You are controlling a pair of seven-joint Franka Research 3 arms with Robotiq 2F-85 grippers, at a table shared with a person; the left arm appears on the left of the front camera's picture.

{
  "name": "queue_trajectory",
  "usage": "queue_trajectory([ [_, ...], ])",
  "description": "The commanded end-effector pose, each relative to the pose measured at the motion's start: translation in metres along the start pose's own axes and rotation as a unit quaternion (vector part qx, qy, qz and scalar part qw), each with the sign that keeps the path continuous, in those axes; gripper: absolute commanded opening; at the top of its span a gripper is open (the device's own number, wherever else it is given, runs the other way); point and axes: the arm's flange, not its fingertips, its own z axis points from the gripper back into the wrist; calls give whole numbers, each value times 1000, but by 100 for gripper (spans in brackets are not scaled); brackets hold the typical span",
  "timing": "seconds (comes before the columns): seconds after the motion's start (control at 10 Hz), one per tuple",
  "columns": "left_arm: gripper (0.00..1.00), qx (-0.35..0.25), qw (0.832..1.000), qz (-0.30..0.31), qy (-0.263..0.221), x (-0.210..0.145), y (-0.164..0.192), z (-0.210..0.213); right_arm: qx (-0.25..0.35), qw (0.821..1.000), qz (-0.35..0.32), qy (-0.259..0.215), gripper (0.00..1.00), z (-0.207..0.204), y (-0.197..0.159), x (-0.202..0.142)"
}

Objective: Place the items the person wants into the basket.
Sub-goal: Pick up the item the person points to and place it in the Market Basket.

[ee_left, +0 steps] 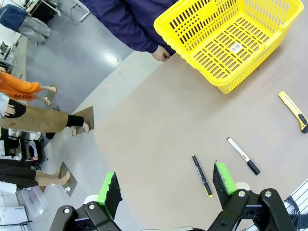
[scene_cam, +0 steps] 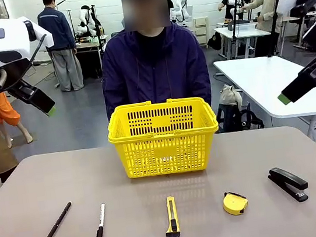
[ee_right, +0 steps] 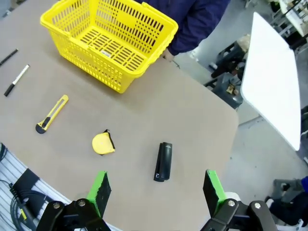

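Note:
The yellow basket stands empty at the table's far middle, right in front of the person in the dark purple jacket. Along the near edge lie the yellow-and-black utility knife, the round yellow tape measure and the black stapler. My left gripper hangs high at the far left, open and holding nothing. High at the right my right gripper is open too. The right wrist view looks down on the basket, knife, tape measure and stapler. The left wrist view has the basket and knife.
A black pen with a yellow tip and a white-and-black marker lie at the near left of the table. A white table stands off to the right, with a bag beside it. Other people stand far back.

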Motion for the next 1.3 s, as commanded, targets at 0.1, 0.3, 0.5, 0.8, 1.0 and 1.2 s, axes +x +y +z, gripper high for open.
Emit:
queue_trajectory([
  [0.1, 100, 0, 1000, 0, 0, 0, 0, 0, 0, 1000, 0, 0, 100, 0, 0, 0],
  [0.3, 100, -201, 979, -1, -40, -18, 66, 13, 114, 991, 27, -67, 100, 33, -37, -27],
  [0.5, 100, -257, 964, -7, -74, -50, 126, 20, 216, 968, 37, -121, 100, 57, -85, -60],
  [0.8, 100, -242, 966, 38, -89, -99, 189, 32, 217, 960, -61, -168, 100, 81, -151, -117],
  [1.0, 100, -230, 964, 85, -107, -138, 209, 40, 242, 945, -115, -187, 100, 78, -186, -149],
  [1.2, 100, -229, 958, 127, -116, -157, 230, 36, 253, 936, -148, -193, 100, 68, -202, -160],
])
